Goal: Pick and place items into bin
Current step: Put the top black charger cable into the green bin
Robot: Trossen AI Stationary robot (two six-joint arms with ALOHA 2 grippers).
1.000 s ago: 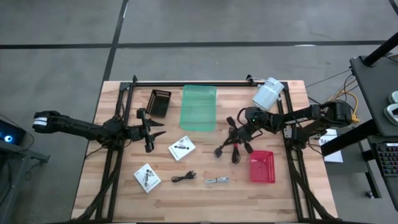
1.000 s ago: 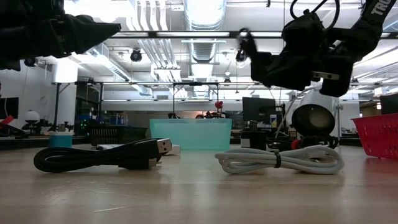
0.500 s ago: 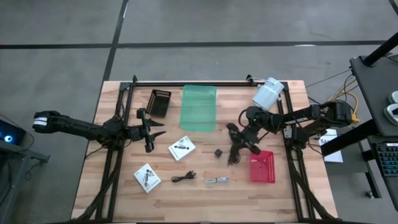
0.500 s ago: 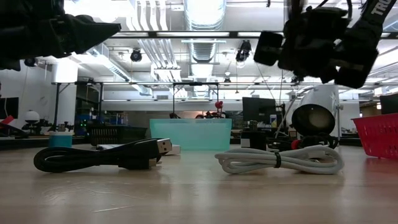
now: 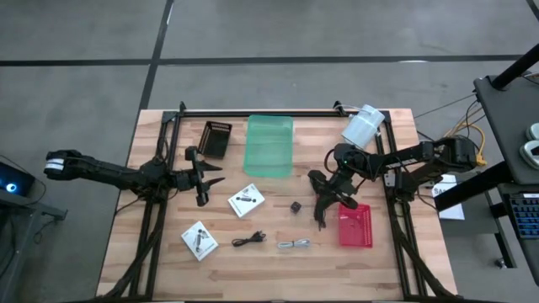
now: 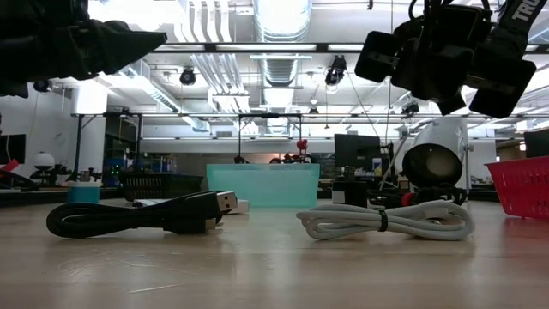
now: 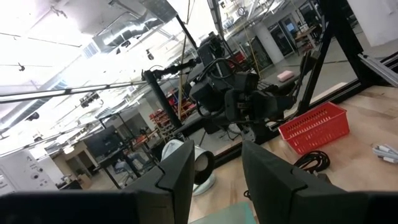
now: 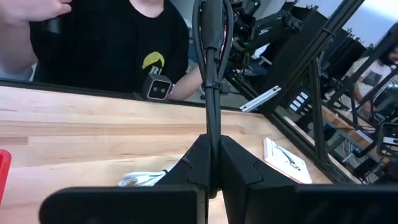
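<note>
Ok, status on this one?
Right gripper shut on thin black coiled cable, beside red mesh bin. Left gripper idle, empty. Path clear.

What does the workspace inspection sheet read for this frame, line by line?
Surface: wooden table, bare between things.
Job's things: two white packets, black cable, grey cable and dark cube lie loose; red bin, green bin and black bin stand on the table.
Clutter: white cylinder at the far right corner.
Grippers: right gripper shut on a black cable bundle, beside the red bin; left gripper waits, holding nothing.
Cables: wires hang right of the table.
Surroundings: person in front of the table.
</note>
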